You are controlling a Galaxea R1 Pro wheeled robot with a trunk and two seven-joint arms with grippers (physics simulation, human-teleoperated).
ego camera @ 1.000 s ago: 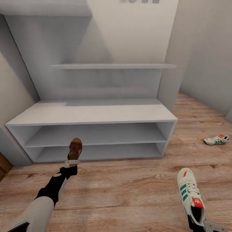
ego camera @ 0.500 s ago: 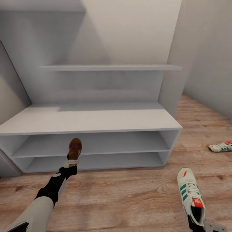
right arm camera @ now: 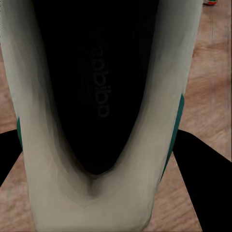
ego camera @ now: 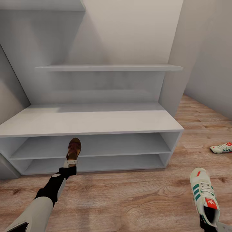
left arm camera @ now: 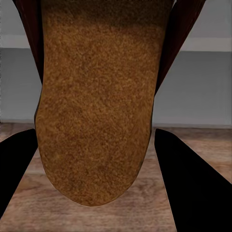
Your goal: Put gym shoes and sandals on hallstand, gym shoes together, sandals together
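Note:
A brown sandal hangs toe-up in front of the hallstand's lower shelves, with my left gripper shut on its heel end. In the left wrist view its tan sole sits between the black fingers. At the lower right, over the corridor floor, my right gripper is shut on the heel of a white gym shoe with green stripes. The right wrist view looks into that shoe's dark opening. A second gym shoe lies on the floor at the far right.
A grey wall shelf hangs above the hallstand's flat top. Grey walls close in on the left and right. Open wood flooring runs between me and the unit and past its right end.
The view has shifted slightly, bringing the hallstand a little nearer. My right gripper has carried the gym shoe to the right. The left arm and sandal have hardly moved.

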